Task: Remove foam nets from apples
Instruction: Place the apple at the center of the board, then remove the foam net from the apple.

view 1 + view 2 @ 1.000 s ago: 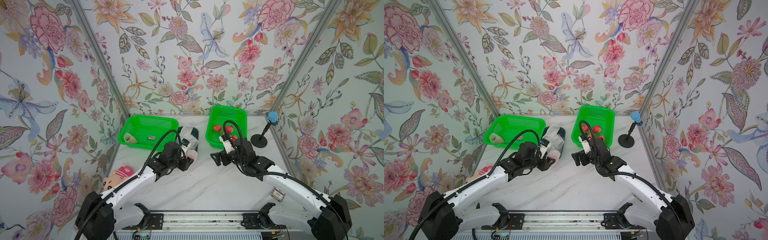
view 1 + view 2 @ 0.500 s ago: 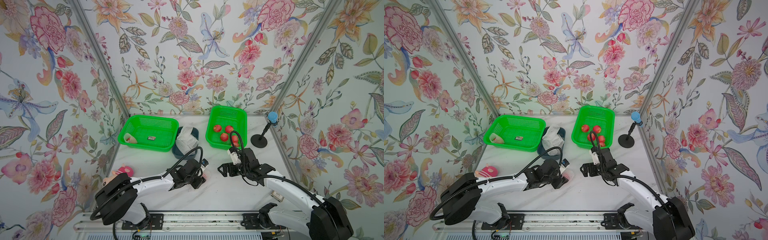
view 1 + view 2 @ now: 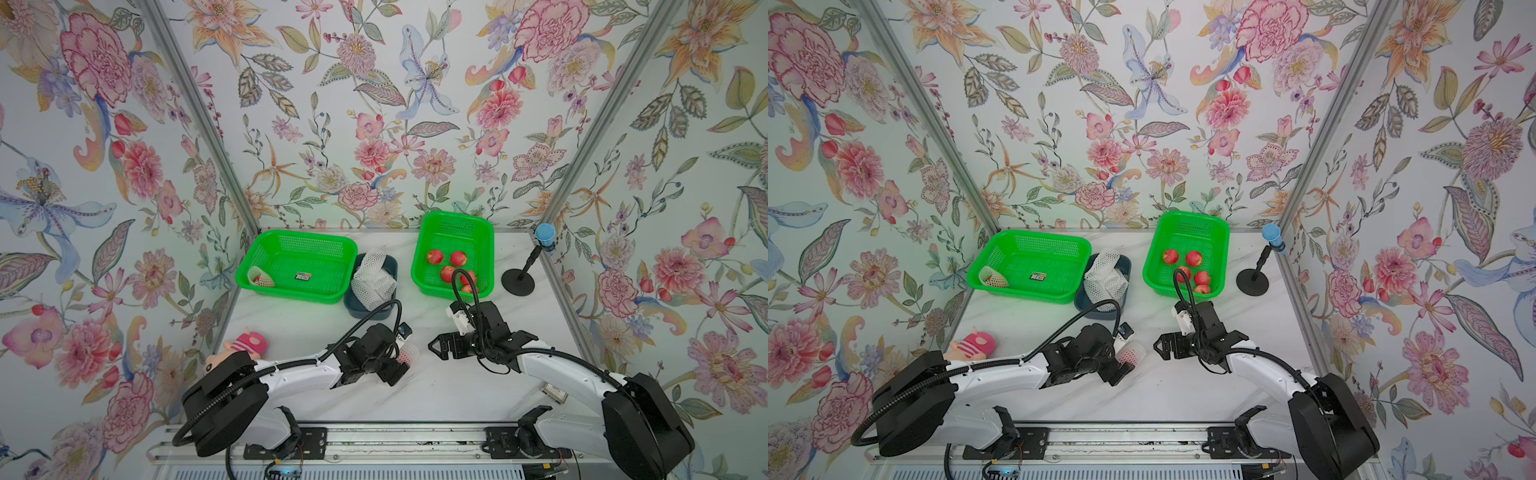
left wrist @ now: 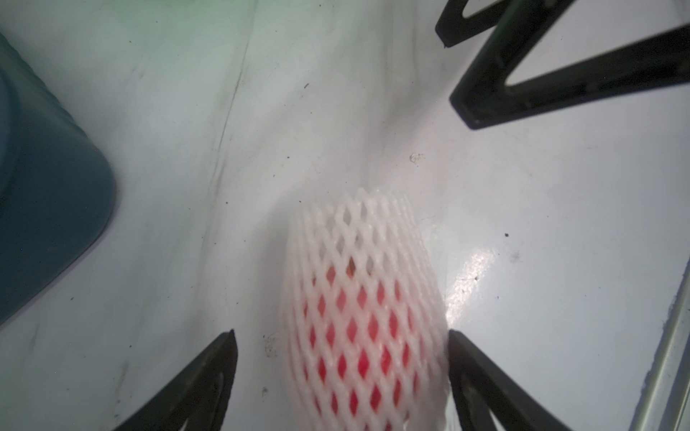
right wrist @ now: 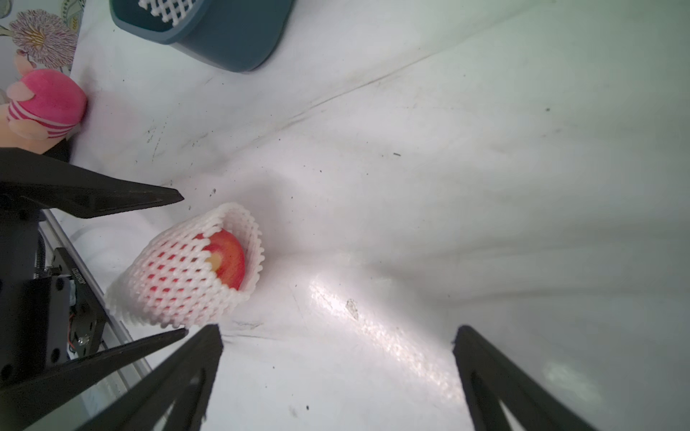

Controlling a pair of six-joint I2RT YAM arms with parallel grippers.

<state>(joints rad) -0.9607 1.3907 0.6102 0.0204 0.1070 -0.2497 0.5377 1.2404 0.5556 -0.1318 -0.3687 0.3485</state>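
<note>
An apple in a white foam net lies on the table at front centre. It rests between the fingers of my open left gripper, and the net touches one finger. My right gripper is open with nothing in it, just right of the apple and facing the net's open end. Another netted apple sits in the left green basket. Several bare apples lie in the right green basket. Loose foam nets fill a blue bin.
A pink striped plush toy lies at the table's front left. A black stand with a blue top stands at the back right. Floral walls close in three sides, and a metal rail runs along the front.
My left arm swung from beside the blue bin down to the front centre with the netted apple, then opened its jaws. My right arm drew back from the right basket towards the front.
</note>
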